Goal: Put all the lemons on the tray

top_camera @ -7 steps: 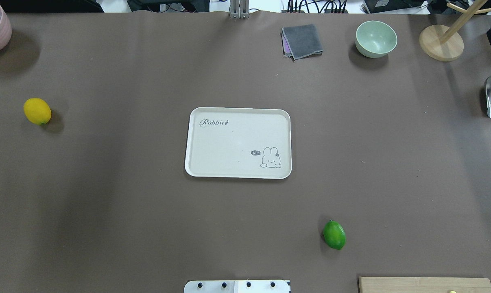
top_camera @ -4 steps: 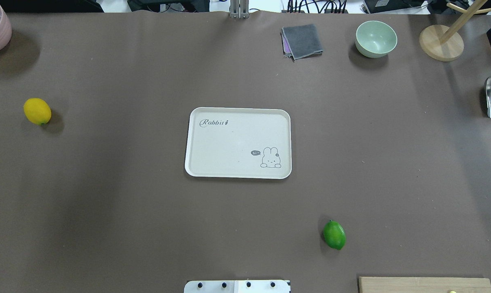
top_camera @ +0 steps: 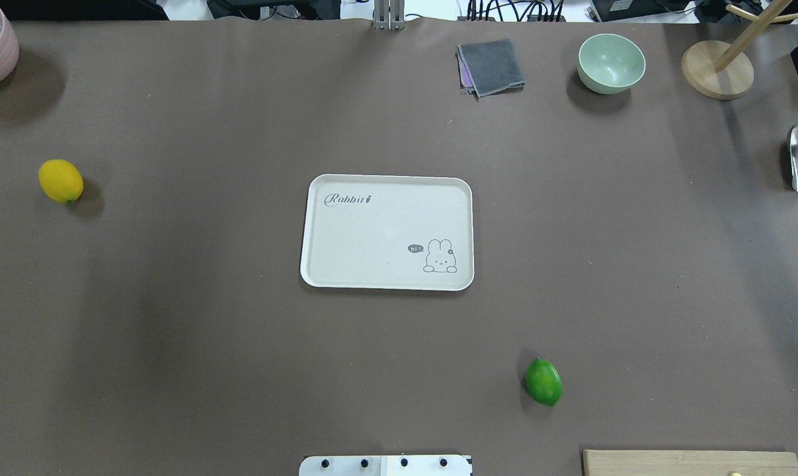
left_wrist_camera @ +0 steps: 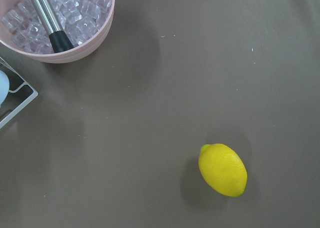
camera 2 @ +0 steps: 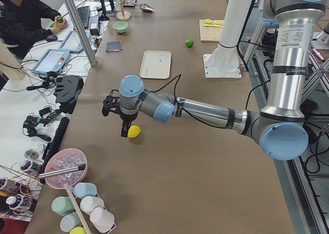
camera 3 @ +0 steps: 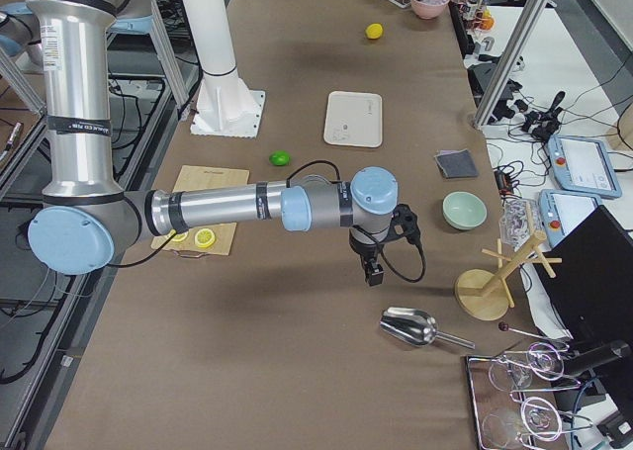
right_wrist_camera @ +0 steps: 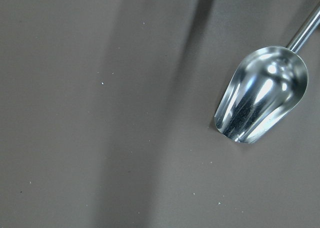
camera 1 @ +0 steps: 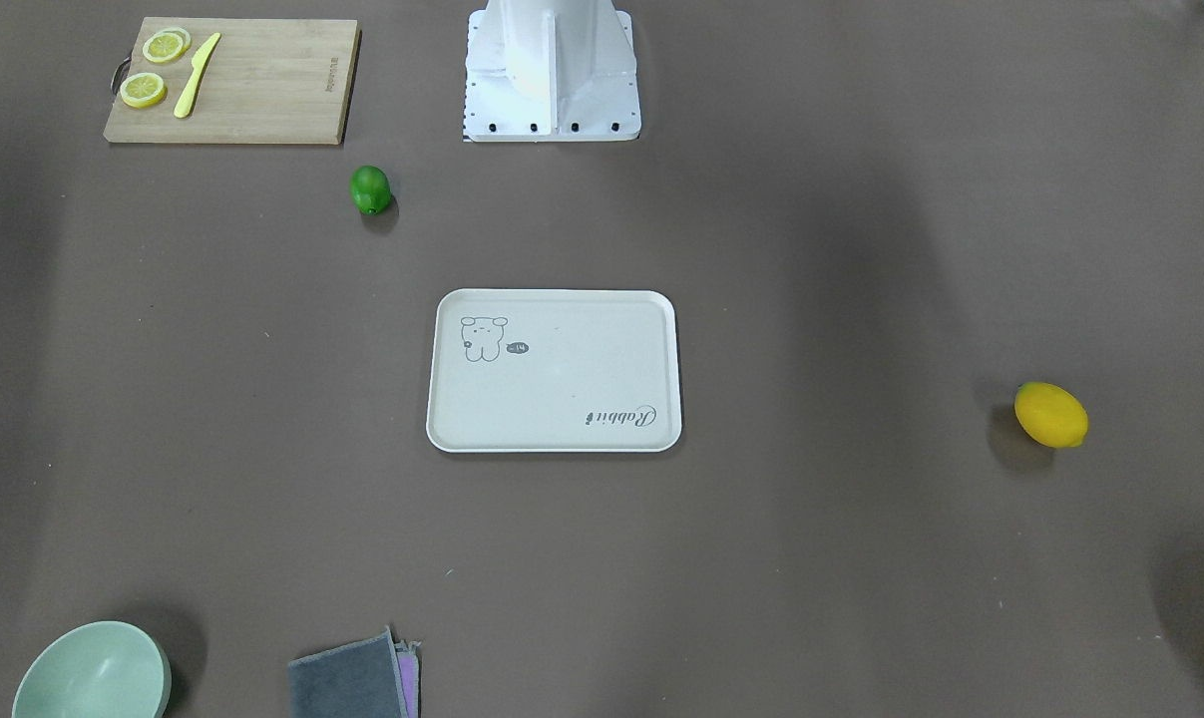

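Tray: cream-white, flat at mid-table, nothing on it. Probably left bare as the drop spot for both fruits. Printed in grey script "Rabbit" at one corner; at the opposite corner a small animal drawing with a bubble reading "hi~".

Yellow lemon: on the table, well apart from the tray, toward the robot's left. Not yet lifted.

Green lemon: on the table, off the tray's robot-side right corner. Untouched.

Left gripper: hangs just beside the yellow lemon, far left of the tray, apparently lined up for a first pick. Jaw opening cannot be told; nothing seen in its grasp.

Right gripper: parked far right of the tray, over a metal scoop, well apart from the green lemon. Opening likewise cannot be told.

Cutting board: beyond the green lemon from the tray. Bears a stamped mark too small to read.
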Available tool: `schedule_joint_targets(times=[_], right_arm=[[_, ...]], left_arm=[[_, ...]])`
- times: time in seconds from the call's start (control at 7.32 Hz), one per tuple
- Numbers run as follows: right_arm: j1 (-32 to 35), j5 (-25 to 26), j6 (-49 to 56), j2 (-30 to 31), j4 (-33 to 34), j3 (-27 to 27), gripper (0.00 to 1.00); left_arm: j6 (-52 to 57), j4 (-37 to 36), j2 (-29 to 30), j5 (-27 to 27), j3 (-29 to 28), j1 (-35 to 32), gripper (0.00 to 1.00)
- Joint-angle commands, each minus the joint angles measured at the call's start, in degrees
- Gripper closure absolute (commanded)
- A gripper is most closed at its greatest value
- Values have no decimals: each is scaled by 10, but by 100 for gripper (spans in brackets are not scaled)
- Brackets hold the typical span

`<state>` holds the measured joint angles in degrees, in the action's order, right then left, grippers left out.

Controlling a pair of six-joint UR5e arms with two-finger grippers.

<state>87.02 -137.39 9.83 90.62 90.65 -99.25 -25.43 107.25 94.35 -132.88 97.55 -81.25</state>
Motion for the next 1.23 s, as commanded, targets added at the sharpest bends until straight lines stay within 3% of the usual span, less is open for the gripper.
schedule_joint_targets(times=[0.0,0.14,0.27,0.55,1.09], right_arm=[[-1,-31,-17,3,-1,-1,0],[-6,-77,-57,6,-4,-6,0],[-18,-82,-67,6,-4,-22,0],[-59,-77,-180,3,-4,-76,0],[-142,-67,-361,5,-5,-174,0]], left_arm=[[-95,11,22,62,-6,54,2],[-114,28,22,84,-17,68,2],[-159,60,30,99,-43,89,2],[-247,144,37,129,-97,134,2],[-294,193,55,138,-154,151,2]])
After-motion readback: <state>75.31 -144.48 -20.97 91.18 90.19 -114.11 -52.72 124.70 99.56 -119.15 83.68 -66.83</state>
